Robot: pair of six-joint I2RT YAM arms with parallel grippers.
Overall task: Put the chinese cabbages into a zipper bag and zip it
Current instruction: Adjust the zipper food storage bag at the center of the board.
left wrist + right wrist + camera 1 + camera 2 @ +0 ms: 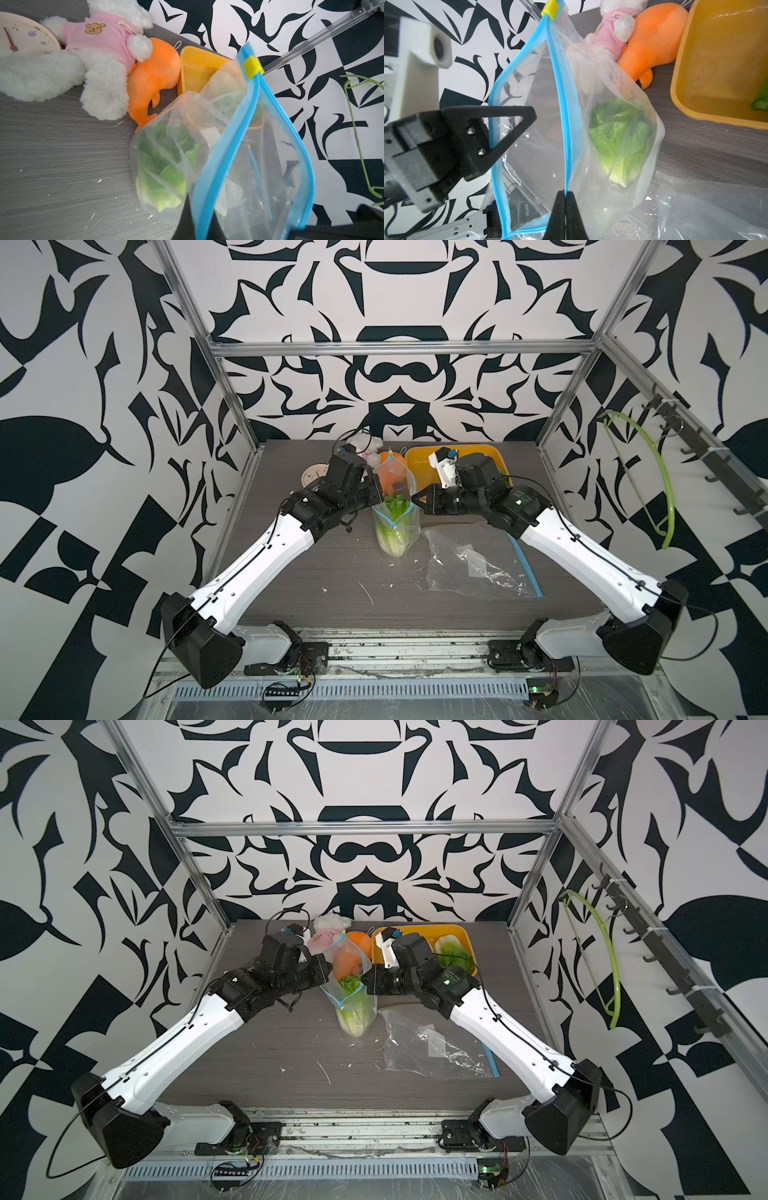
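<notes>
Holding the zipper bag (pixel 411 526) upright mid-table, left gripper (pixel 375 488) and right gripper (pixel 565 194) clamped on opposite rims, one cabbage (pixel 388 531) inside; best free only the right to fetch the other cabbage (pixel 455 955) from the far-right tray (pixel 436 927).

The grey table (pixel 332 572) carries a clock (pixel 312 477), a white toy (pixel 99 68), an orange toy (pixel 154 70) and a yellow tray (pixel 417 466) at its back, a zipper bag (pixel 410 526) with cabbage (pixel 390 537) in the middle, and an empty bag (pixel 478 568) just beside.

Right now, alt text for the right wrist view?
The right gripper pinches one blue-zippered rim of an open zipper bag holding chinese cabbage; the left gripper grips the opposite rim. Behind lie an orange plush toy and a yellow tray.
</notes>
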